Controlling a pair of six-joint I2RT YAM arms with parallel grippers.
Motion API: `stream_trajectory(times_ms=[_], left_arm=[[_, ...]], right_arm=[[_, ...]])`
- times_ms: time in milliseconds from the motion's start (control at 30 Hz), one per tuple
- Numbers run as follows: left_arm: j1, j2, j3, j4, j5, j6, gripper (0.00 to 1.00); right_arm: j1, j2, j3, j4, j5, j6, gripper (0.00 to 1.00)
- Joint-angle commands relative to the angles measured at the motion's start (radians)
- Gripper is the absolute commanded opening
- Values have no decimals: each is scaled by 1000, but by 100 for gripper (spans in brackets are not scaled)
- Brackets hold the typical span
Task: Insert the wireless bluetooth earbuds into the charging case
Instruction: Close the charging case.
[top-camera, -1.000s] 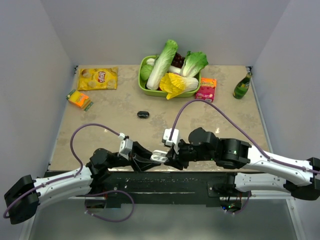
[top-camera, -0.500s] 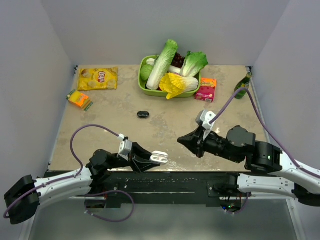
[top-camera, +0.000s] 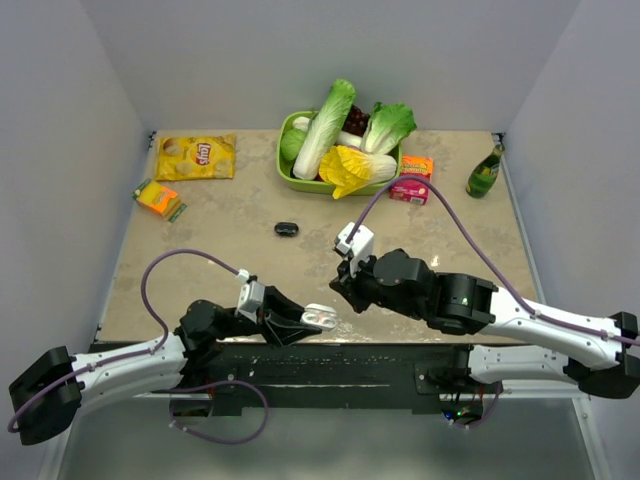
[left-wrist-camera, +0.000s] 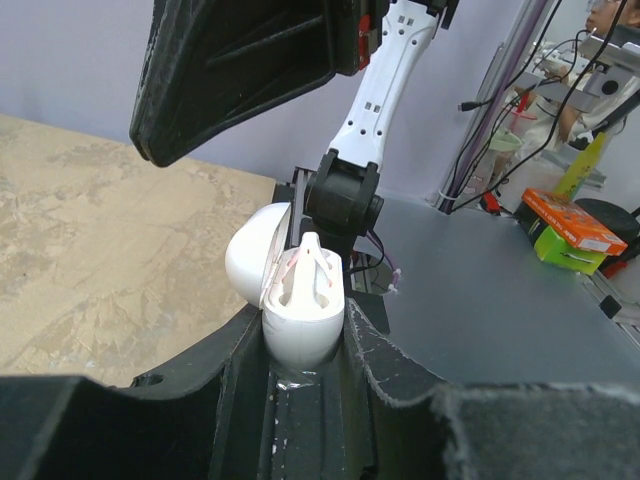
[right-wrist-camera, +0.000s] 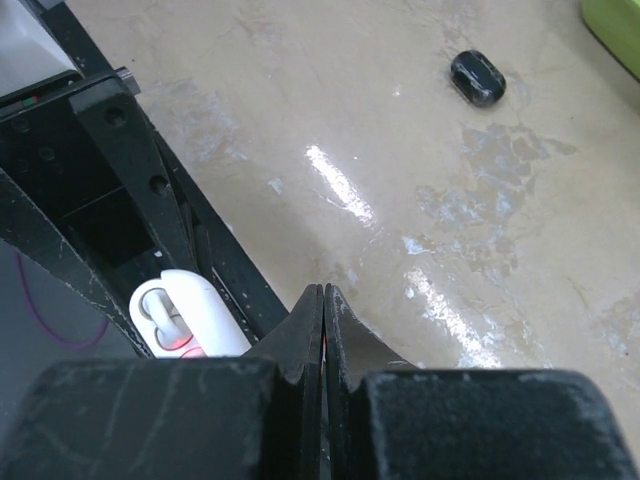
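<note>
Logging the gripper states first: the left gripper (top-camera: 303, 322) was clamped on the charging case (top-camera: 320, 317), which it held near the front edge of the table (top-camera: 220, 230). In the left wrist view the case (left-wrist-camera: 302, 320) sat upright between the two black fingers (left-wrist-camera: 235, 370), both of them touching its lower body. Its lid was hinged open and tipped to the left. A white earbud (left-wrist-camera: 309, 268) stood in the open body and projected above the rim.

We recorded the right gripper (top-camera: 338, 290) with its fingers pressed together and no gap visible between them. We could not tell whether anything thin was pinched there. From above it lay just beyond and to the right of the case, close but not touching, with its tips pointed toward it. In the right wrist view the open case (right-wrist-camera: 185, 318) showed to the lower left of the closed tips (right-wrist-camera: 322, 295), clearly apart from them. In the left wrist view that gripper (left-wrist-camera: 235, 85) hung above the case with a gap between.

We also noted a small black object (top-camera: 286, 229) lying on the table well beyond both grippers.
</note>
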Motion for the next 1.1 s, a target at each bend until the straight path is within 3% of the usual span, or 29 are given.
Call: stream_trajectory(times_ms=[0,400,833,933,1000,1067], left_arm=[[-9,-2,5,81,2,1,0],[-10,-6,4,83,-27,10,0],[-10,-1,7,63,-78,15,0],[-10,-7,5,51,-98,16,0],[-10,-15,5,40,-149,16,0],[-10,-16,17,-27,-240,15,0]], right_arm=[[-1,5,4,60,-54,13,0],[0,59,-1,67,-209,-24,0],[0,16,-27,78,-258,-36,0],[-1,-16,-38,72,-188,-4,0],[-1,-65,-53,70,23,69,0],[-1,-197,-129,116,233,95,15]])
